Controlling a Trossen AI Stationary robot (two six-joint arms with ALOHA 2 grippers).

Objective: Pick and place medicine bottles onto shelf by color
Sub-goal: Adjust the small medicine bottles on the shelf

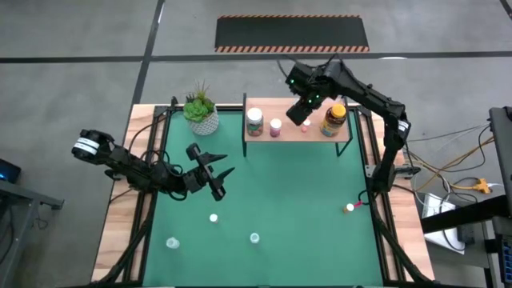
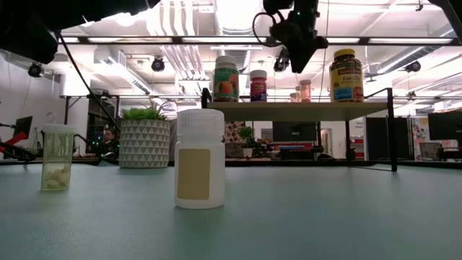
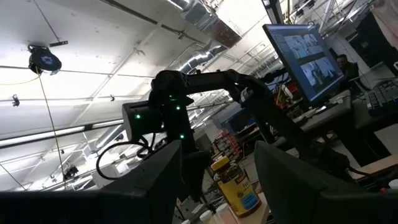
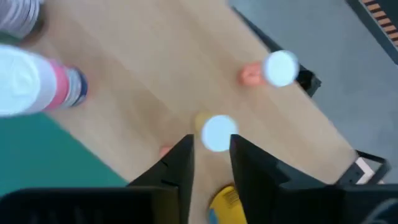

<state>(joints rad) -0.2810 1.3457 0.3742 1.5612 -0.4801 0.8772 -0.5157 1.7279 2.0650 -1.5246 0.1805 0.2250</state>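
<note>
Right gripper: I see my right gripper (image 1: 305, 112) in the upper middle of the high view, hanging over the shelf (image 1: 346, 130); in the right wrist view its fingers (image 4: 177, 163) stand slightly apart, with a small white-capped bottle (image 4: 218, 132) just beyond the tips — nothing clamped.
Left gripper: my left gripper (image 1: 218, 172) sits left of centre in the high view, above the green mat, prongs partly open and empty.
Shelf: it stands at the top edge of the mat, right of the potted plant (image 1: 201, 111).
On the shelf: from left to right in the low view, a green-labelled bottle (image 2: 226, 79), a pink-banded bottle (image 2: 258, 85), two small pinkish ones behind, and the yellow-lidded amber jar (image 2: 346, 75).
On the mat: three small bottles in the lower left half of the high view — one near centre (image 1: 214, 217), two lower (image 1: 173, 242) (image 1: 254, 238) — and one at the right edge (image 1: 350, 208).
Low view foreground: a white bottle (image 2: 200, 158) stands upright at centre, a clear vial (image 2: 57, 157) at the left.
</note>
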